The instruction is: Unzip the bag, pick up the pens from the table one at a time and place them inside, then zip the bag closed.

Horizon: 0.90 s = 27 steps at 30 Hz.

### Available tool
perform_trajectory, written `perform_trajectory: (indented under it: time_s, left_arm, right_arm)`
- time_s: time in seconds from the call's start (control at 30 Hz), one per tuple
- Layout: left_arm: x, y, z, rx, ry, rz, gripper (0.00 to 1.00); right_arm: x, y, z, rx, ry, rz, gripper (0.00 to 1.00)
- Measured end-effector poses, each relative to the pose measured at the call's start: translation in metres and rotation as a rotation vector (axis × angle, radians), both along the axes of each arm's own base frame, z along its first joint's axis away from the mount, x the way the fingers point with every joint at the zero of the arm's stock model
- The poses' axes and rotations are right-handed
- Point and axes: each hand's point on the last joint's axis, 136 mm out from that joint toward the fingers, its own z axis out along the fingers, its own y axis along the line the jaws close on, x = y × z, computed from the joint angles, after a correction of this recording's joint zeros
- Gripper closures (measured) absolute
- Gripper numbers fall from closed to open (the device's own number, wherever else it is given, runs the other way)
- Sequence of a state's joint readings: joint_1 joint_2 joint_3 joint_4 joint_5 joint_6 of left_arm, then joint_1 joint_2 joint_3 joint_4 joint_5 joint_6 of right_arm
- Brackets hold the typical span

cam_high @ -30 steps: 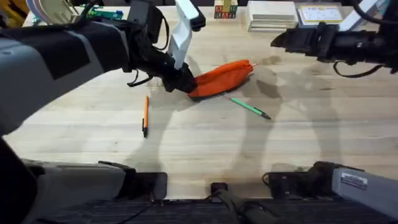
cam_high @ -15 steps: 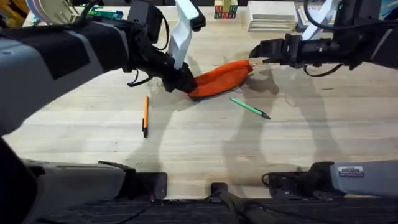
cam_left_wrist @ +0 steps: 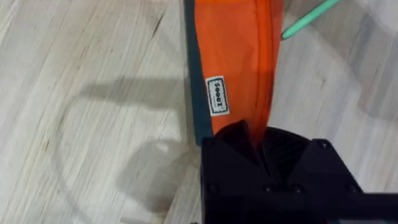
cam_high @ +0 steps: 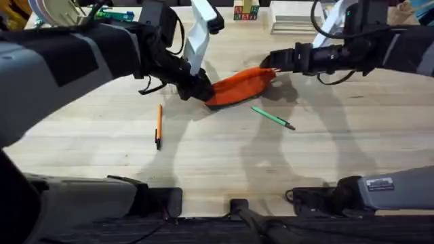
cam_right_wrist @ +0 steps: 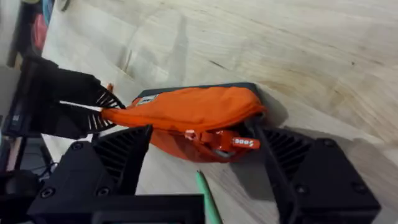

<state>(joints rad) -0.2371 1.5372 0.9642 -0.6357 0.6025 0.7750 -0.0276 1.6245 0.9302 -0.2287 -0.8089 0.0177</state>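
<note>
While the orange pen (cam_high: 158, 126) lies alone on the counter (cam_high: 203, 163) twd the left, roughly upright in the overhead view w/ its black end nearest the arm bases, the left claw (cam_high: 199, 90) sits just right of it and further back, clamped on the left end of the bag (cam_high: 241, 85). Left wrist view shows the orange fabric pinched betw the black fingers (cam_left_wrist: 245, 140), the bag (cam_left_wrist: 233, 62) stretching away from them w/ a small white label (cam_left_wrist: 215, 104) on its side and a dark edge along one flank. Bag lies at a slant on the counter, left end lower in the overhead view, right end rising twd the back. Green pen (cam_high: 272, 117) lies just in front of the bag's right half (apart from it, not touching), angled, dark tip to the right. Right claw (cam_high: 270, 64) is at the bag's right end; in the right wrist view its fingers (cam_right_wrist: 118, 158) stand apart, straddling that end, w/ the orange pull tab (cam_right_wrist: 239, 142) betw them and the green pen (cam_right_wrist: 208, 202) poking in near the lower edge. Left claw (cam_right_wrist: 93, 112) is visible gripping the far end.
</note>
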Motion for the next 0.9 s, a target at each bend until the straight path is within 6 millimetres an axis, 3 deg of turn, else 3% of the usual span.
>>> perform_trajectory:
  time_s: [0.9]
  left_arm:
    - [0.0,0.0,0.0,0.001,0.001,0.0,0.958]
  right_arm:
    - [-0.014,0.026,0.019,0.132,-0.01,0.113,0.005]
